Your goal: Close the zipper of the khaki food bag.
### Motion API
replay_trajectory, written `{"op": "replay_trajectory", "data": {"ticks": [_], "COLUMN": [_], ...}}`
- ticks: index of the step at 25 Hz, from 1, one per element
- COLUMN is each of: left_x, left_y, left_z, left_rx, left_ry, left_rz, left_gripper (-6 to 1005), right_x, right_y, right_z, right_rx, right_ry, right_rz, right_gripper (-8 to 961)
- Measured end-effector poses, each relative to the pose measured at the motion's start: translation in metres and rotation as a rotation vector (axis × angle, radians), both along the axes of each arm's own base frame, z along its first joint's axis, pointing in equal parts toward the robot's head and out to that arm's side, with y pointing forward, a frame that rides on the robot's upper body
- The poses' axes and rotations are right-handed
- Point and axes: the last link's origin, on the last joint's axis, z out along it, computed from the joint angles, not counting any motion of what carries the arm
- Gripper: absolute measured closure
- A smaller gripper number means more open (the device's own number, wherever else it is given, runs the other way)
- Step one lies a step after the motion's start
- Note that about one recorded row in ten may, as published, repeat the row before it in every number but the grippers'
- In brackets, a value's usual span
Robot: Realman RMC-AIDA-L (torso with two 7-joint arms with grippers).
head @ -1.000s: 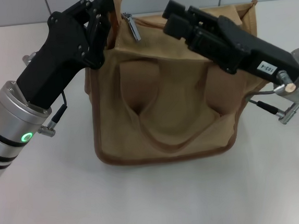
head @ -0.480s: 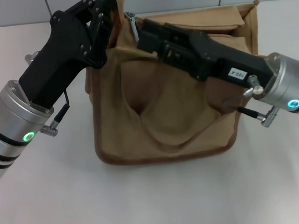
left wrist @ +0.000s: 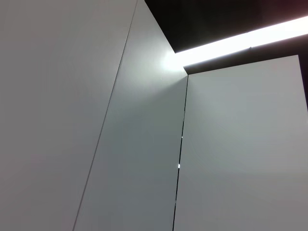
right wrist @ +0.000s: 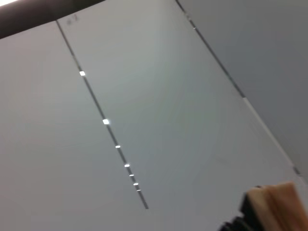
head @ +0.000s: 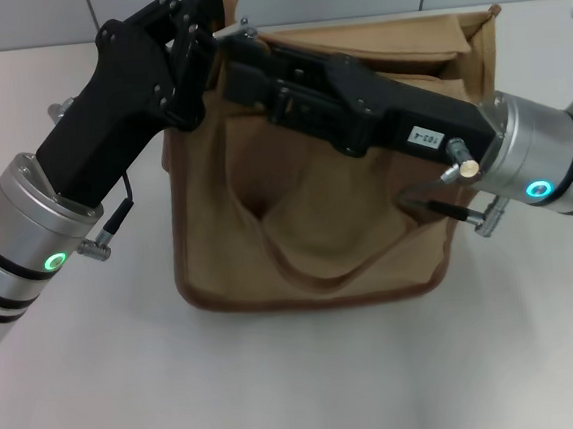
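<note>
Head view, right gripper (head: 234,40) at zipper (head: 242,28)

Even, soft overhead light fills the head view, with faint shadows. A glaring light strip (left wrist: 240,41) flares in the left wrist view. The right wrist view is blurred.

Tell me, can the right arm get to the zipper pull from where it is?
Probably yes. The right gripper lies across the khaki food bag, its tip right at the zipper pull, with nothing between them.
</note>
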Motion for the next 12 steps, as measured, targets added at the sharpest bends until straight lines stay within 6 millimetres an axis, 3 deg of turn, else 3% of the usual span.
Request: {"op": "replay_trajectory", "data": {"ticks": [3,12], "left_x": [0.000,-0.002], "left_y": [0.000,-0.001], "left_z": [0.000,0.001], "left_rx": [0.000,0.004], "left_ry": [-0.001,-0.004], "left_rz": [0.001,0.010], "left_gripper": [912,910], "right_x": [-0.005,0.020], "right_y": [-0.005,-0.019], "right_z": [0.003,0.017], "right_rx": [-0.022,0.010], "right_ry": [0.028,0.068], "right_rz": [0.045,0.012], "right_gripper": [470,471]}}
